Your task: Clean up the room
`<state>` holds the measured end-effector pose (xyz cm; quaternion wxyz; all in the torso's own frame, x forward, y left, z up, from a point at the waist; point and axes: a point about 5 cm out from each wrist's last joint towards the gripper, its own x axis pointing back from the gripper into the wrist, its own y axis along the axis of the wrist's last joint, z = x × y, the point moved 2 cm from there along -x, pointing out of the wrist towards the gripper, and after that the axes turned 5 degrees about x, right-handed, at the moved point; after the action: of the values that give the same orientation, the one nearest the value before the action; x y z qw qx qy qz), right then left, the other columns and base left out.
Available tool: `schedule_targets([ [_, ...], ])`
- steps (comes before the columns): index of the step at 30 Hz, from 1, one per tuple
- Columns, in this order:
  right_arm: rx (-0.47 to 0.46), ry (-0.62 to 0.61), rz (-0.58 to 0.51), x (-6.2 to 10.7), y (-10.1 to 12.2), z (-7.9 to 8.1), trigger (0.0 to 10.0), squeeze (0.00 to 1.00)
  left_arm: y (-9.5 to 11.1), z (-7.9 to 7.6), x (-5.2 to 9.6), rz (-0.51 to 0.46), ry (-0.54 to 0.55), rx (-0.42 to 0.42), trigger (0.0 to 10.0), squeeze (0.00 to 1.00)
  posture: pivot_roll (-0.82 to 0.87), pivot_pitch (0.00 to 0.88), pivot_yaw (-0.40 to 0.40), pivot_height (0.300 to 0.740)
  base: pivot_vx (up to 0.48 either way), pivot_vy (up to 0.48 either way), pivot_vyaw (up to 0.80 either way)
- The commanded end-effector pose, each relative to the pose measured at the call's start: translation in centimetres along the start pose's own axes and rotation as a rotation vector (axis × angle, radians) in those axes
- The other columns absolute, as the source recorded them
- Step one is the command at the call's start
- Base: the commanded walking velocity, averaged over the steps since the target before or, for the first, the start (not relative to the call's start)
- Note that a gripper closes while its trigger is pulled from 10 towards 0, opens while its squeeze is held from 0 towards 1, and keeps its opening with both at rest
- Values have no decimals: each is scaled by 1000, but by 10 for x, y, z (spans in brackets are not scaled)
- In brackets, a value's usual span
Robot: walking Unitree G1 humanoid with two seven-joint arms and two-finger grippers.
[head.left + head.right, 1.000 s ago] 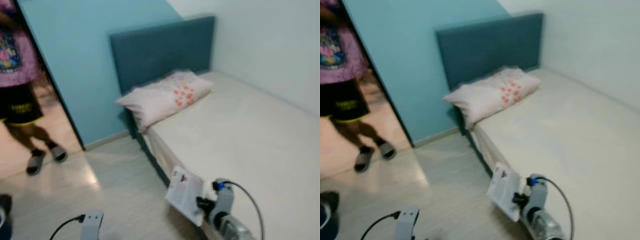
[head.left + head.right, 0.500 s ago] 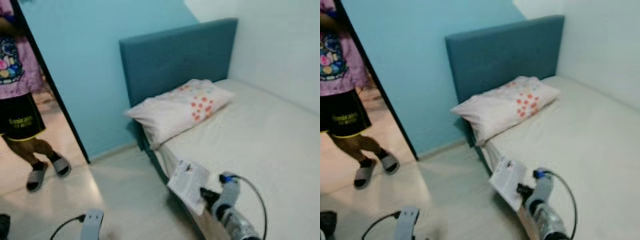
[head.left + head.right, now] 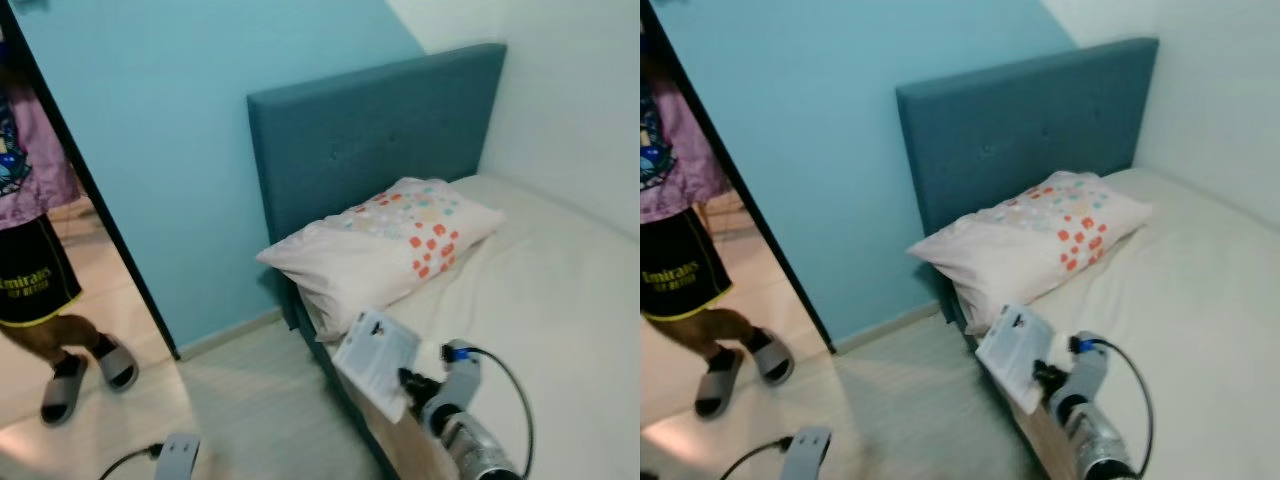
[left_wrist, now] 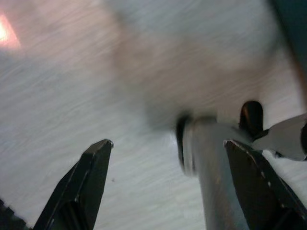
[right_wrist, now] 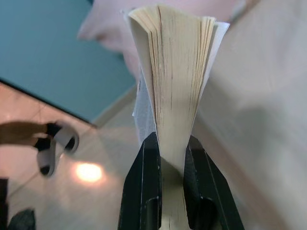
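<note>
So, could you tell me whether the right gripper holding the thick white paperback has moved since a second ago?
Yes: the right gripper with the thick white paperback has come closer to the dotted white pillow, though the camera shifted too.

The bed (image 3: 560,300) is the landmark. Its mattress lies bare beyond the pillow (image 3: 385,240) — open room for a gripper there. The pillow fills the end against the headboard (image 3: 370,140). Beside the bed the floor (image 3: 260,400) is open up to the blue wall (image 3: 180,120) — a person (image 3: 35,250) stands in the doorway beyond.
</note>
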<state>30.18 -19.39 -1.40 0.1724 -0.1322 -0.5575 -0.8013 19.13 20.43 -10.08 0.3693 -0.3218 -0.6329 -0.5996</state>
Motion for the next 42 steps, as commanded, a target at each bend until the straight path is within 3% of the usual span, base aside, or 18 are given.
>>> schedule_targets([
  [1, -13, 9, 2, -3, -2, 8, 10000, 0, -4, 2, 1, 11, 4, 17, 10000, 0, 29, 0, 26, 740, 0, 0, 0],
  [10, -38, -35, 9, -1, -1, 0, 10000, 0, 0, -16, -2, 19, -21, -14, 10000, 0, 23, 0, 29, 740, 0, -344, 0],
  [19, -44, -75, 45, 0, -7, -5, 10000, 0, -1, -21, -3, 25, 7, -3, 10000, 0, 22, 0, 30, 740, 0, -144, 0],
  [23, -72, -78, 56, 0, -10, -4, 10000, 0, -16, -10, 0, 47, 26, -13, 10000, 0, 21, 0, 34, 740, 0, 0, 0],
  [34, -79, -58, 84, 0, -16, 3, 10000, 0, -16, 14, 3, 50, 55, -16, 10000, 0, 22, 0, 34, 740, 0, 0, 0],
  [38, -112, -64, 87, -1, -15, 2, 10000, 0, -15, 2, 1, 50, 44, -20, 10000, 0, 22, 0, 34, 730, 0, 0, 0],
  [42, -186, -87, 53, -2, -8, -3, 10000, 0, 4, -8, -2, 21, 32, -21, 10000, 0, 22, 0, 34, 710, 0, 0, 0],
])
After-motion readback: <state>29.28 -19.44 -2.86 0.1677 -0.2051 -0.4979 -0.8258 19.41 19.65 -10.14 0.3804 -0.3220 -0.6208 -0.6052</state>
